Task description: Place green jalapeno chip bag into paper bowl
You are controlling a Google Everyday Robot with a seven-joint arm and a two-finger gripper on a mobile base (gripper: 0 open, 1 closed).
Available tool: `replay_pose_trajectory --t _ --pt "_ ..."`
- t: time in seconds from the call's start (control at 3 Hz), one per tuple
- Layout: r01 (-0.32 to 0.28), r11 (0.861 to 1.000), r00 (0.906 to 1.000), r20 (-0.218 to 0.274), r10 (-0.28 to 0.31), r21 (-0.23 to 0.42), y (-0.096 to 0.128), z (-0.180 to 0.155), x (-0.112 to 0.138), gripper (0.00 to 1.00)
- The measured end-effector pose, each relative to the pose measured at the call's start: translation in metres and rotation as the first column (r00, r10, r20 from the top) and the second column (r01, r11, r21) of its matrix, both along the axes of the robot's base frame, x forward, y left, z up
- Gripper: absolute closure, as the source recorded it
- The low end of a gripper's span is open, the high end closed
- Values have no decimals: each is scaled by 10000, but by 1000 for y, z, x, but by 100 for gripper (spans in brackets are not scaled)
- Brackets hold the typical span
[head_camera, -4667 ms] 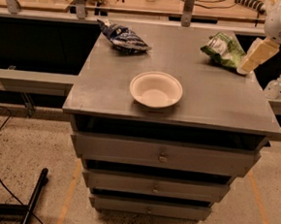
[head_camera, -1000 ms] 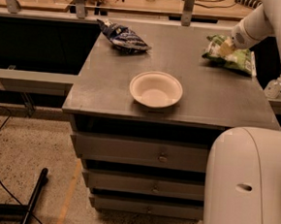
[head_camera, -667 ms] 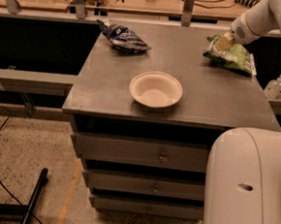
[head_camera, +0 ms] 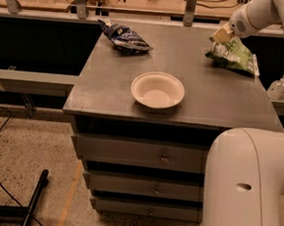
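The green jalapeno chip bag (head_camera: pixel 236 55) lies at the far right of the grey table top, its upper left corner raised. My gripper (head_camera: pixel 221 35) is at that corner, coming in from the upper right, and looks shut on the bag's edge. The paper bowl (head_camera: pixel 157 91), white and empty, sits near the front middle of the table, well to the left of and nearer than the bag.
A dark blue and white chip bag (head_camera: pixel 126 36) lies at the table's back left. The table (head_camera: pixel 207 98) has drawers (head_camera: pixel 163 158) below. My white arm body (head_camera: pixel 246 187) fills the lower right. A small bottle (head_camera: pixel 277 88) stands beyond the right edge.
My gripper has come down from the right onto the green bag and risen slightly, lifting the bag's upper left corner. The bowl and the blue bag have not moved.
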State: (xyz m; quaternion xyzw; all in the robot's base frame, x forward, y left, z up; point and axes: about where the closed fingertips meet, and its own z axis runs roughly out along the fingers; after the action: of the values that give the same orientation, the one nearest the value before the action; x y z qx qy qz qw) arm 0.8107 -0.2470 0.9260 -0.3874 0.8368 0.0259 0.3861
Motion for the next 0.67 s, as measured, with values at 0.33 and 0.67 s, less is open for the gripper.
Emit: replay_pose_trajectory --t 0.33,0.67 --pt "60 9987 9996 283 -46 -513 -10 -8 11 59" --pt "269 9977 9991 356 -247 -623 -20 -14 16 36"
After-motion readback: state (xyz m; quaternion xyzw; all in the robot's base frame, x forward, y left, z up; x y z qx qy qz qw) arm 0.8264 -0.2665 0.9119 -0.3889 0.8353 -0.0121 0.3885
